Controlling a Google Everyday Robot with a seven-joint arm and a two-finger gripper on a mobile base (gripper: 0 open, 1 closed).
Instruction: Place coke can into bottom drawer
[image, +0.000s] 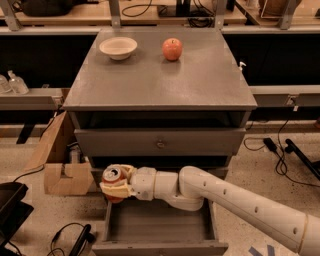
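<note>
cabinet: a grey cabinet (160, 85) fills the middle of the view, with a flat top and a knobbed drawer front (160, 143) shut below it.
arm: a white robot arm (240, 200) comes in from the lower right and crosses the cabinet's front towards the left.
bottom drawer: the bottom drawer (160, 225) is pulled out towards the camera, a wide shallow grey tray with its floor showing.
cardboard box: an open brown cardboard box (55, 160) sits on the floor just beside the cabinet's left side.
bowl: a pale shallow bowl (118, 48) stands on the cabinet top, at the back left.
apple: a red apple (172, 49) stands on the top to the right of the bowl, apart from it.
gripper: the gripper (116, 185) is at the cabinet's lower left, its tan fingers clasped around the coke can.
coke can: the coke can (114, 175) is roughly upright, silver top up, held over the back left corner of the bottom drawer; whether it touches the tray is unclear.
</note>
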